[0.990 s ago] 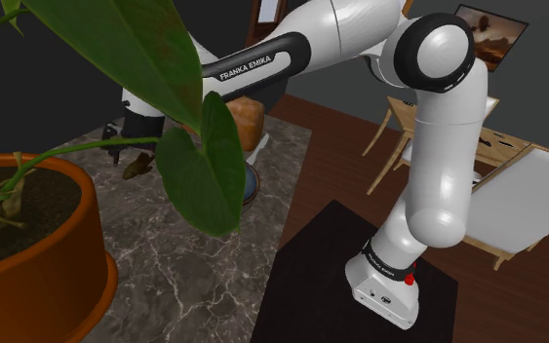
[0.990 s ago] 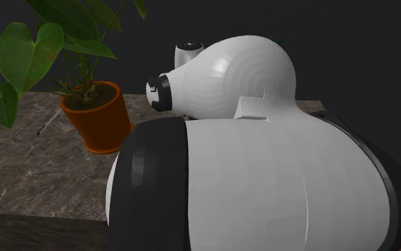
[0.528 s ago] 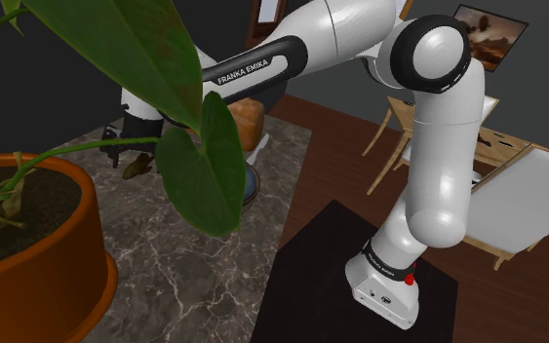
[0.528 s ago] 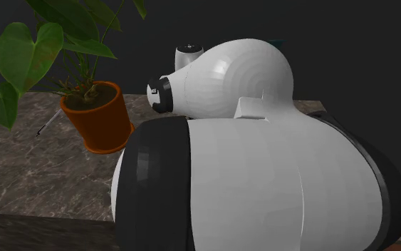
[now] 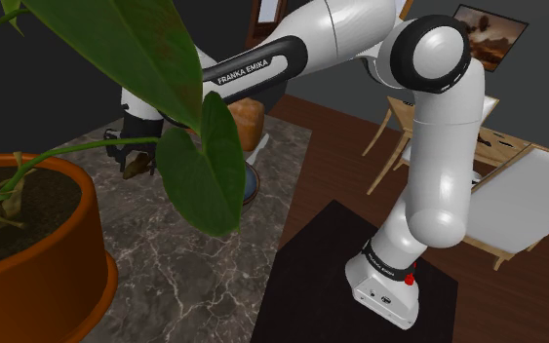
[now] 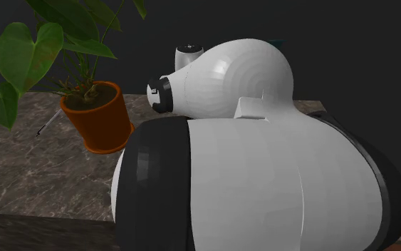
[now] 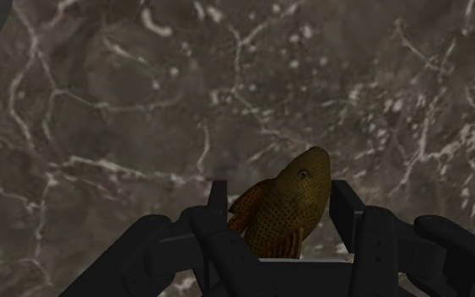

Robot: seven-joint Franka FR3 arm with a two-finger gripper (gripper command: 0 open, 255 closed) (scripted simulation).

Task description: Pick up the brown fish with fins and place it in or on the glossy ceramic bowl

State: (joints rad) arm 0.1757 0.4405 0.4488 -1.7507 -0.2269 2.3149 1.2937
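The surface [image 5: 175, 253] is dark marble, grey-brown with thin white veins. It stands in a room with a reddish-brown wooden floor [image 5: 331, 156] and dark walls. At the shoulder view's far right there is light wooden furniture [image 5: 395, 115], and a framed picture [image 5: 491, 31] hangs on the wall. The black stand [image 5: 311, 283] sits near, at the lower right of that view.

An orange pot [image 5: 38, 263] with a plant stands near, at the shoulder view's left. Its big green leaves [image 5: 199, 171] cover much of the surface there. Behind one leaf a bluish glossy bowl [image 5: 253, 182] shows in part, and farther away stands a brown rounded thing [image 5: 248, 117]. In the second exterior view the white arm [image 6: 263, 185] is very close and blocks most of the surface, and the pot stands to its left.

The gripper [image 7: 279, 196] is open around the fish [image 7: 288, 218], and its two black fingers [image 7: 218, 199] are at the fish's sides, not yet gripping it. The fish is golden brown with fine dark dots, an orange-brown fin and a small eye. Its head points away from the gripper. In the shoulder view it is at the far left, left of the bowl and not touching it. I cannot tell if it touches the marble.
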